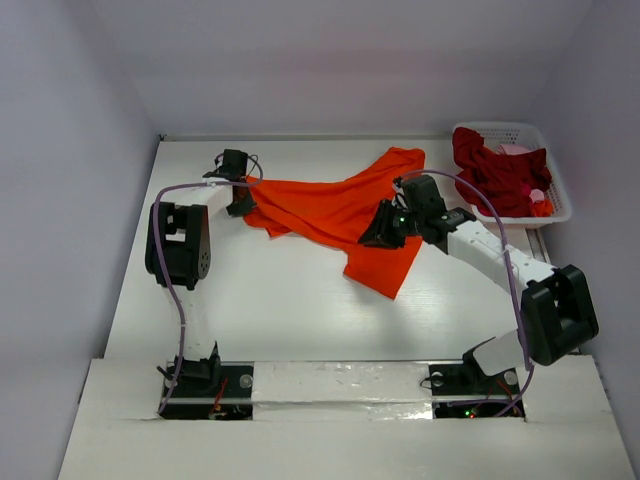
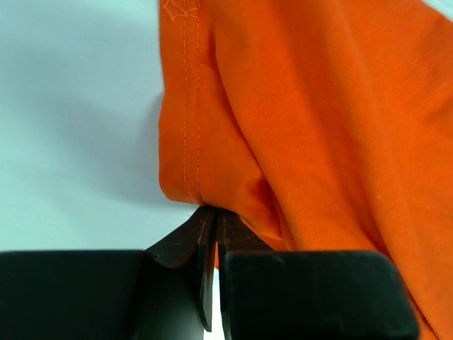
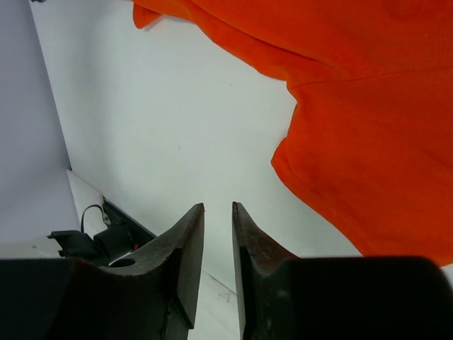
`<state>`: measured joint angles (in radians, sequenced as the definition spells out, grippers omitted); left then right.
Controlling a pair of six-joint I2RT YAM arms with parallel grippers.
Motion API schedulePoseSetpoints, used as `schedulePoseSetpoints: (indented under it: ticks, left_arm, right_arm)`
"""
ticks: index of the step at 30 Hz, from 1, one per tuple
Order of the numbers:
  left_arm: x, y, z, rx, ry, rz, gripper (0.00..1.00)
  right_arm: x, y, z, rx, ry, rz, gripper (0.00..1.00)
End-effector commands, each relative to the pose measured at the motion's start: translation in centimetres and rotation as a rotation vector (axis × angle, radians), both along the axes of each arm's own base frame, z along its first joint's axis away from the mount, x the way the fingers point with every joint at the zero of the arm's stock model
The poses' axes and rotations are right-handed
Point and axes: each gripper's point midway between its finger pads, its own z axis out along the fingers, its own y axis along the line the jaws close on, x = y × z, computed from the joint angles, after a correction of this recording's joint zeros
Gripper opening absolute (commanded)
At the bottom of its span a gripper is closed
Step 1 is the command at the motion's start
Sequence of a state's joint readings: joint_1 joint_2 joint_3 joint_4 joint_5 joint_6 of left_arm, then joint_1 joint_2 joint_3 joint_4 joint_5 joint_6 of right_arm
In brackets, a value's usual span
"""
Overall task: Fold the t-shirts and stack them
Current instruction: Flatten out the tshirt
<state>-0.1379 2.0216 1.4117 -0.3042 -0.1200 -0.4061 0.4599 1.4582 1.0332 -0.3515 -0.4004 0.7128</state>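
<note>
Orange t-shirt (image 1: 340,215) lies spread at the worktop's (image 1: 280,300) centre. Left pincer (image 1: 240,205), at its nine o'clock, is clamped on the hem. Right pincer (image 1: 372,236), toward its four o'clock, stands slightly parted and empty.

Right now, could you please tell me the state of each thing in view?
orange t-shirt: unfolded, lying rumpled, pinched at one hemmed edge.
left gripper: shut on the orange t-shirt's hem.
right gripper: slightly open, empty, just off the orange t-shirt.
dark red t-shirts: unfolded, bunched in the basket.
white basket: upright, holding shirts.
</note>
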Motion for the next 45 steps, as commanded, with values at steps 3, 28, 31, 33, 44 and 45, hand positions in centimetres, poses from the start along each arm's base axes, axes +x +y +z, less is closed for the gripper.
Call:
schedulePoseSetpoints:
  ticks: [3, 28, 31, 33, 44, 45]
  left_arm:
    - [0.2, -0.2, 0.9, -0.002, 0.014, 0.007, 0.00]
    - [1.2, -1.6, 2.7, -0.042, -0.010, -0.032, 0.00]
    - [1.2, -1.6, 2.5, -0.045, -0.007, -0.030, 0.00]
    - [1.3, -1.6, 2.7, -0.043, -0.010, -0.028, 0.00]
    - [1.4, -1.7, 3.3, -0.027, -0.018, -0.032, 0.00]
    - [1.4, -1.7, 3.4, -0.028, -0.021, -0.032, 0.00]
  right_arm:
    - [-0.7, -0.9, -0.5, -0.066, 0.017, -0.007, 0.25]
    - [-7.3, -6.6, -12.2, -0.321, 0.244, -0.181, 0.70]
    - [-6.8, -6.3, -11.2, -0.298, 0.215, -0.186, 0.69]
    - [-6.7, -6.3, -10.9, -0.295, 0.204, -0.187, 0.69]
    - [-5.7, -5.6, -11.1, -0.285, 0.194, -0.181, 0.51]
    - [-5.6, -5.6, -11.1, -0.285, 0.194, -0.181, 0.51]
